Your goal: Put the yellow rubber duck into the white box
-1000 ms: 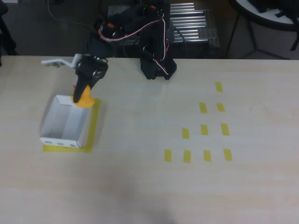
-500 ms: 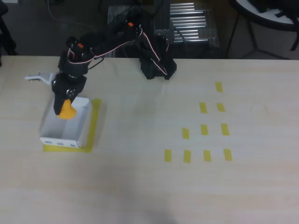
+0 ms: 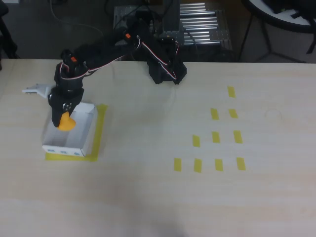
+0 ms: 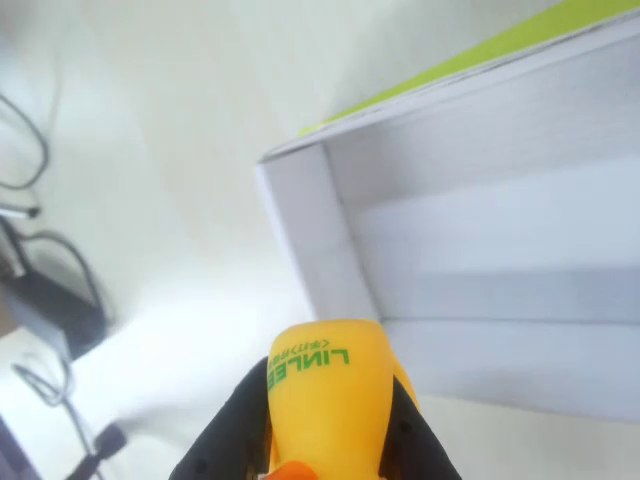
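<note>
Over the shallow white cardboard box [image 3: 74, 132] with blue marks along its near outer wall, I have the small orange-yellow rubber duck [image 3: 65, 121] pinched between the two black fingers of the gripper [image 3: 62, 118]. From the overhead view the duck sits above the box, a little left of its middle, well clear of the far wall, and I judge it is carried rather than resting on the floor, though I cannot tell the gap beneath it.

So the pick-up and the carry look done; what I have left is to let go, so the toy lands inside the walls, and then pull the arm clear.

On the wrist view the duck [image 4: 325, 400] fills the lower middle, clamped at both flanks, with the box's corner [image 4: 300, 215] beyond it. Its green-lettered underside faces the camera, and an orange bit, probably the beak, shows at the bottom edge. I read its long axis as running along the fingers, toward the box.
</note>
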Robot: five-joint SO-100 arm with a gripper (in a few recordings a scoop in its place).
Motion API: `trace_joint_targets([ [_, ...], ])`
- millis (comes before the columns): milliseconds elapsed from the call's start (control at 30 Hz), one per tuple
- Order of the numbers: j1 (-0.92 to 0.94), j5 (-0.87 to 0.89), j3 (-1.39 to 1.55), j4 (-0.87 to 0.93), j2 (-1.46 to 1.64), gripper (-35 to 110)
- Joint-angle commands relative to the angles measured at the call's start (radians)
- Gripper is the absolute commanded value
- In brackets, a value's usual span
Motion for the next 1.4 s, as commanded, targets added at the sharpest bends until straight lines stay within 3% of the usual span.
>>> trace_joint_targets([
  [0, 0.020, -0.048, -0.110, -0.018, -0.003, 0],
  [900, 0.049, -0.156, 0.017, -0.124, -0.094, 1],
  [1133, 0.057, -0.183, 0.018, -0.137, -0.094, 20],
  [1367, 0.058, -0.198, 0.031, -0.158, -0.094, 26],
])
